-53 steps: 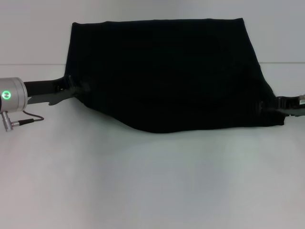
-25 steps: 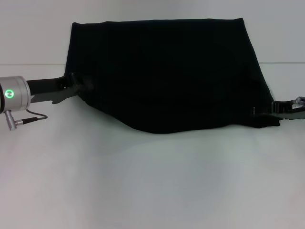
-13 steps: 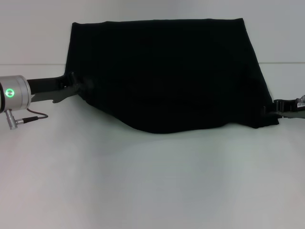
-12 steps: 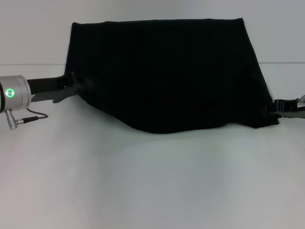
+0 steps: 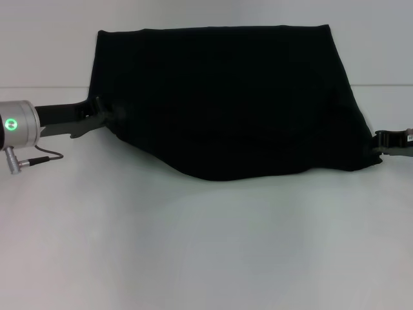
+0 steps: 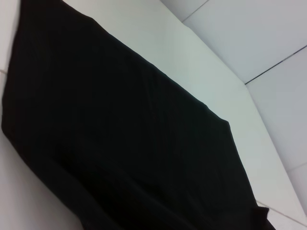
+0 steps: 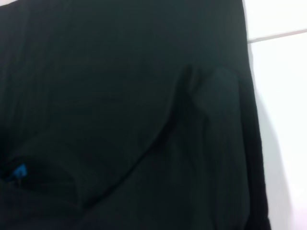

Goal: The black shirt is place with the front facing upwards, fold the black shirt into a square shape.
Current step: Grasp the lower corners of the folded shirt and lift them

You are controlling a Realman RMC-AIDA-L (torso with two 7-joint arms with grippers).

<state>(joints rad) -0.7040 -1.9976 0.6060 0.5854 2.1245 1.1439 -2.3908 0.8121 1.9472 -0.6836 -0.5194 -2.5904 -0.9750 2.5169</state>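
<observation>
**Inspector A:** Left claw (image 5: 106,118) sits at the left edge of the black shirt (image 5: 226,97), held above the white surface (image 5: 206,245). Its tips run into the dark cloth; whether they are apart or pinched on it, I cannot tell.

**Inspector B:** Right claw (image 5: 382,143) likewise, at the shirt's near right corner, right at the cloth's edge. Grip state: cannot tell either.

**A:** Position of the garment?

**B:** Spread across the far half of the surface, straight along its far edge. The near edge sags toward the robot between the two claws.

**A:** Judgement: one claw at each side suits a fold carried across the cloth evenly, keeping the edge from skewing.

**B:** Agreed. The right wrist view shows overlapping layers and a small blue label (image 7: 19,171), suggesting cloth already doubled. No lettering visible. A square is not yet reached.
</observation>
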